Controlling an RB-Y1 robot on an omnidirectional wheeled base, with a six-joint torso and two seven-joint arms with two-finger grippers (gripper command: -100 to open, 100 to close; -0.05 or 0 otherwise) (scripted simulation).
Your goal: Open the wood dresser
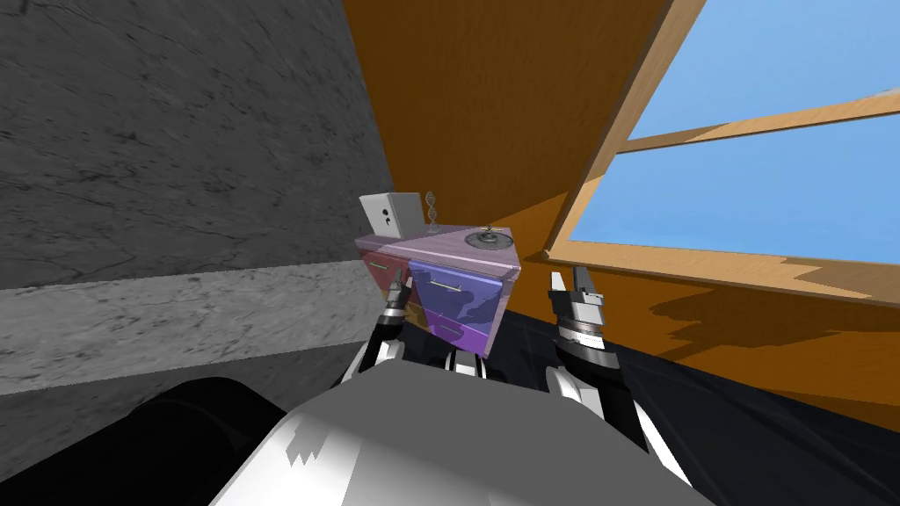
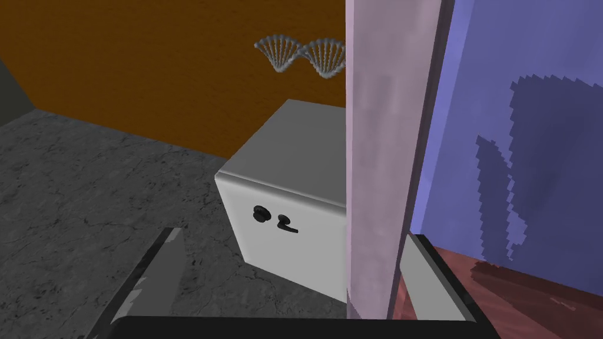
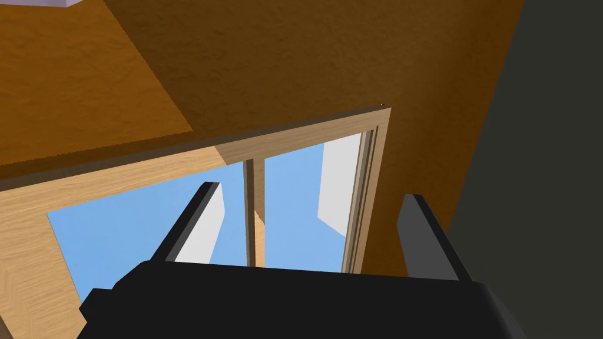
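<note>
The dresser (image 1: pixel 457 294), tinted violet and pink, sits in the middle of the head view, and its blue drawer stands slightly out, the thin handle (image 1: pixel 448 287) on the front ungrasped, so I judge the opening just begun. The left hand (image 1: pixel 402 281) is at the dresser's corner just left of centre, fingers apart; in its wrist view a pale dresser edge passes between them, beside a white box (image 2: pixel 282 206). The right hand (image 1: pixel 569 278) hangs right of the dresser, fingers apart, holding nothing.
</note>
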